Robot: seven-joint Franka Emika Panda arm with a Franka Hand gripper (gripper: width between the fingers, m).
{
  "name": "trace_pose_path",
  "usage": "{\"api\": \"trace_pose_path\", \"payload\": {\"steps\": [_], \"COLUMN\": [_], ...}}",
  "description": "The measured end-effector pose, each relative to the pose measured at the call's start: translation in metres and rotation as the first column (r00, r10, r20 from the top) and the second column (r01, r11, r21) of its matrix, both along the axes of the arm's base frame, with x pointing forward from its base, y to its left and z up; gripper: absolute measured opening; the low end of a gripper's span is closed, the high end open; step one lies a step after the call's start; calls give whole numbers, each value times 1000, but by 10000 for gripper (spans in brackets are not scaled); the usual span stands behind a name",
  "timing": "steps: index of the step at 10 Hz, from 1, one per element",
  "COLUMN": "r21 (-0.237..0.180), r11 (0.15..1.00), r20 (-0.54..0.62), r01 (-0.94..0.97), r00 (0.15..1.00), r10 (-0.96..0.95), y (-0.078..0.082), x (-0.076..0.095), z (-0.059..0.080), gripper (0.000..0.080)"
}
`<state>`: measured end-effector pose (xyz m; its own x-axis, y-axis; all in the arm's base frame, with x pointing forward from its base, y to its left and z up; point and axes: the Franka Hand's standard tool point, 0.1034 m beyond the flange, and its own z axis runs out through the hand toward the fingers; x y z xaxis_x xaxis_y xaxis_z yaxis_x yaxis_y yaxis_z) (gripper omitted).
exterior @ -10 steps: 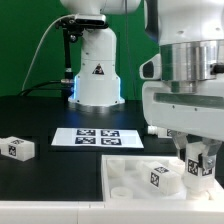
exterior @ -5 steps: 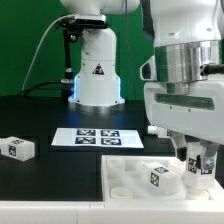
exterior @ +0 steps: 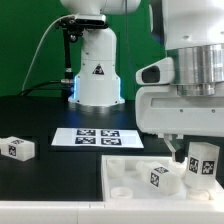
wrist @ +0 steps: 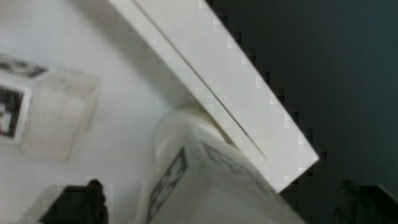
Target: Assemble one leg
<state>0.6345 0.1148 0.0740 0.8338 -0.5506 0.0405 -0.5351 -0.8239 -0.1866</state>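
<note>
Nearest the camera, the white panel [exterior: 125, 182] is lying flat on the black table [exterior: 30, 125], with a small tagged piece [exterior: 157, 177] sitting on it. Toward the exterior view's right, the leg [exterior: 203, 163] is standing upright over the panel, under the gripper [wrist: 222, 207]. The gripper is hanging released, each dark fingertip [wrist: 80, 203] sitting clear of the leg. Farther back, the marker board [exterior: 98, 138] is lying flat, a tagged white block [exterior: 17, 148] is resting at the exterior view's left, and the arm's base [exterior: 97, 70] is standing behind.
</note>
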Motion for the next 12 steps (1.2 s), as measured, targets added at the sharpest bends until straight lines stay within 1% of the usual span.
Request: {"api": "trace_pose_path", "payload": {"steps": [1,2,3,4,5,6,7,8,9,10,11,12], "r21": [-8,-39,-88,-124,-137,-136,-135,-132,-123,-116,-110,-99], "r11": [999,981,919,818,761,780,791,804,850,889,912,941], "r20": [7,11,1,-16,-27,-25,-26,-25,-26,-29,-29,-26], "r01": [-51,-188,-385,-562,-635,-610,-597,-579,-512,-443,-395,-324], "r00": [999,982,922,825,770,790,800,813,858,896,919,946], "r10": [51,188,387,565,637,613,600,582,513,443,394,323], "y": [-1,0,3,4,6,5,5,5,5,2,1,-5], "x": [0,-1,-2,-2,0,0,0,0,0,0,1,4], "z": [0,0,1,3,5,5,4,5,4,4,4,3], "gripper": [648,649,649,649,649,649,560,560,359,292,292,292]}}
